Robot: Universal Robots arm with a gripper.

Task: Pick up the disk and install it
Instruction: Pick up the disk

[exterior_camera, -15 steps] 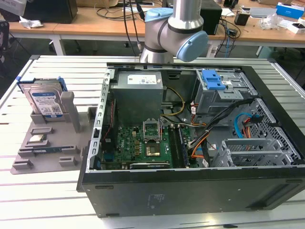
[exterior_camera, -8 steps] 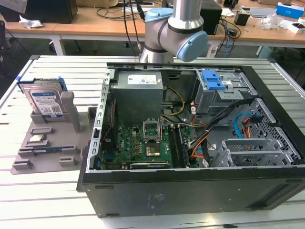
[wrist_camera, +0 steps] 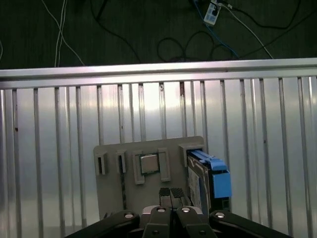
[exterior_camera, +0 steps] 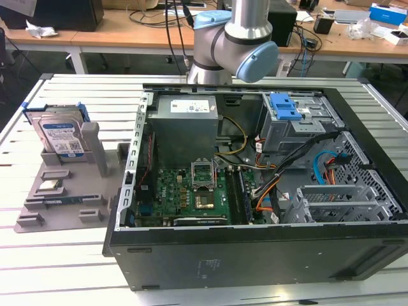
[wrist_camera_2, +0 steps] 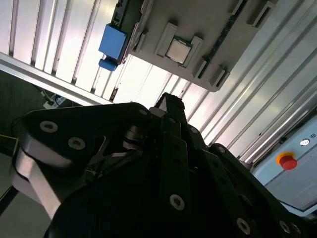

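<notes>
The disk [exterior_camera: 60,137] stands on edge in a slot of a grey holder [exterior_camera: 95,159] on the slatted table, at the exterior view's left of the computer case. It is silver-grey with a white-and-blue label and a bright blue bracket. In the first wrist view my gripper [wrist_camera: 171,194] hangs well above the holder [wrist_camera: 111,183]. Its two fingertips are pressed together with nothing between them, and the disk [wrist_camera: 210,178] lies off to one side. The second wrist view shows the blue bracket [wrist_camera_2: 114,42] beyond my gripper [wrist_camera_2: 171,101].
An open computer case [exterior_camera: 255,248] fills the middle and the exterior view's right, with a grey drive cage topped by a blue latch [exterior_camera: 287,107]. A small chip [wrist_camera: 148,163] sits in the holder. Beyond the table's edge [wrist_camera: 158,72] is dark floor with cables.
</notes>
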